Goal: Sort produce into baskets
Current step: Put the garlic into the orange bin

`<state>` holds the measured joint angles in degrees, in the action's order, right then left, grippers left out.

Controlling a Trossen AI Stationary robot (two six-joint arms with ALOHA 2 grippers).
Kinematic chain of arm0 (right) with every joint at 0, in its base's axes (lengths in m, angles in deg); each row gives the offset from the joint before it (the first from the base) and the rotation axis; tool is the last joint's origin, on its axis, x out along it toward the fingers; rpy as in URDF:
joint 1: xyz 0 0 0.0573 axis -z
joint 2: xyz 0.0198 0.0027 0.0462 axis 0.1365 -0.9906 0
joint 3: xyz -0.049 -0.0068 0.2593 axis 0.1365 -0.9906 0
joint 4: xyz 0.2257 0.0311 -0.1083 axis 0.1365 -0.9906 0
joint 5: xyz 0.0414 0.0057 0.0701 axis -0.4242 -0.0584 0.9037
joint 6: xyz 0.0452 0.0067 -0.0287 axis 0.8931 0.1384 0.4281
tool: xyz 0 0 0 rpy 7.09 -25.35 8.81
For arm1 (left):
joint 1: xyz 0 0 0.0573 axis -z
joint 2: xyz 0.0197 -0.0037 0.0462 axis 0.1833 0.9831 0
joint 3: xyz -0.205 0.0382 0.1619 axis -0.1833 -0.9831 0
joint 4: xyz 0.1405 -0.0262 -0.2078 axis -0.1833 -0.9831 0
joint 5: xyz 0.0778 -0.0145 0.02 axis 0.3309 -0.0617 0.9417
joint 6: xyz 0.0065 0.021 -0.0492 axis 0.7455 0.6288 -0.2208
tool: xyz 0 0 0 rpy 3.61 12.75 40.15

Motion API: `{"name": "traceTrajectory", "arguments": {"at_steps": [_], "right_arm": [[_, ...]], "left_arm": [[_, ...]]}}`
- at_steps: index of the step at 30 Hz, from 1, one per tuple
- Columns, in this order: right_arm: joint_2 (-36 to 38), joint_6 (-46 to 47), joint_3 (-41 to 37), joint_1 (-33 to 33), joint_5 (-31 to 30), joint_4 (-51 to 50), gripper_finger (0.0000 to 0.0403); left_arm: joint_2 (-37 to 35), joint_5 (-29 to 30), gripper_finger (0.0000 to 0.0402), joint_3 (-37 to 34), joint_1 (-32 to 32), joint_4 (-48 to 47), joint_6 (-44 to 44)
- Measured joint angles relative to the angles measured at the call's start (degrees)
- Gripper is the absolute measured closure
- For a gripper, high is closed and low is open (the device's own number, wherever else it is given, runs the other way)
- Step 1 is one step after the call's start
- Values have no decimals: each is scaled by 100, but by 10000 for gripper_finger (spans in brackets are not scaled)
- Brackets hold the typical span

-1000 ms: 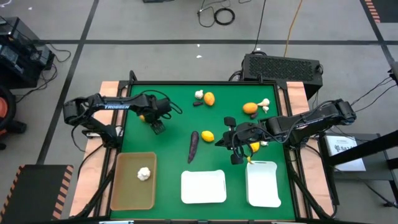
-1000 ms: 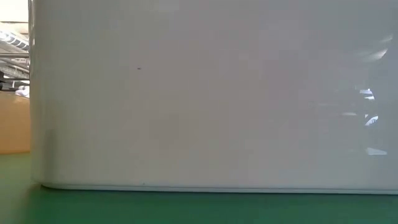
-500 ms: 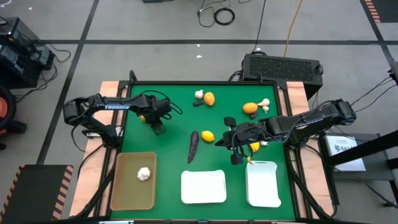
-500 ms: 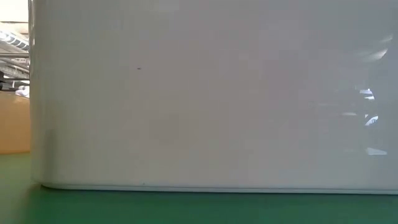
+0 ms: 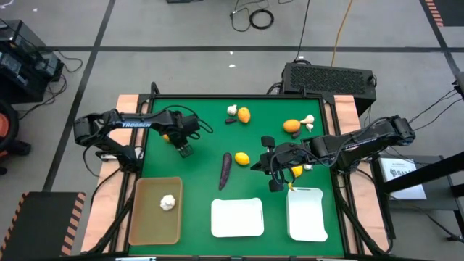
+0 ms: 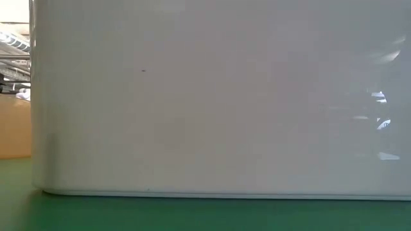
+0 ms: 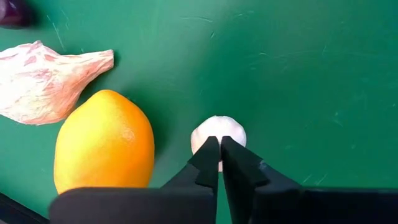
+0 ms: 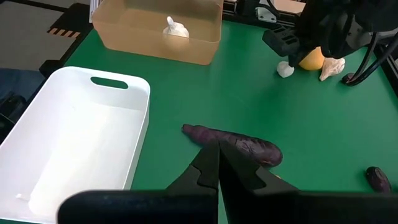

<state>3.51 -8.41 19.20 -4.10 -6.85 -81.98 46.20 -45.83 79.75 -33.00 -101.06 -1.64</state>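
Note:
My left gripper [image 5: 184, 150] points straight down at the table's left, shut, its tips [image 7: 219, 148] over a small whitish bulb [image 7: 217, 129] lying on the green mat. Beside that bulb lie an orange fruit [image 7: 104, 142] and a larger pinkish-white bulb [image 7: 43, 81]. My right gripper [image 5: 275, 182] hangs shut and holds nothing, high over the mat. A long dark purple piece [image 8: 239, 146] lies beyond its tips. Along the near edge stand the tan basket [image 5: 145, 217], with one white bulb [image 5: 167, 202] in it, and two white baskets [image 5: 237, 217] [image 5: 306, 216]. My left gripper's shut fingertips [image 7: 211, 155] stand from above over the small whitish bulb's middle, and the bulb rests on the mat. Whether they pinch it, press on it or only hover over it I cannot tell, as the fingers cover that spot.
A yellow fruit [image 5: 242, 158] lies beside the long purple piece [image 5: 225, 168]. More fruits and bulbs [image 5: 244, 114] [image 5: 291, 126] [image 5: 309, 119] lie toward the far edge, and another yellow fruit [image 5: 296, 172] under my right arm. A white basket wall [image 6: 218, 96] fills the low view.
My left gripper has shut in place over the small whitish bulb without moving or turning. My right arm has kept still.

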Motion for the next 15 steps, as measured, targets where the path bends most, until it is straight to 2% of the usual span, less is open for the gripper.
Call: {"name": "traceTrajectory", "arguments": {"at_steps": [10,15], "right_arm": [[0,-49,0,2,0,2,403],[0,-292,0,18,-15,13,403]], "left_arm": [[-3,-1,399,46,11,-62,466],[-196,-394,400,370,187,-199,311]]}}
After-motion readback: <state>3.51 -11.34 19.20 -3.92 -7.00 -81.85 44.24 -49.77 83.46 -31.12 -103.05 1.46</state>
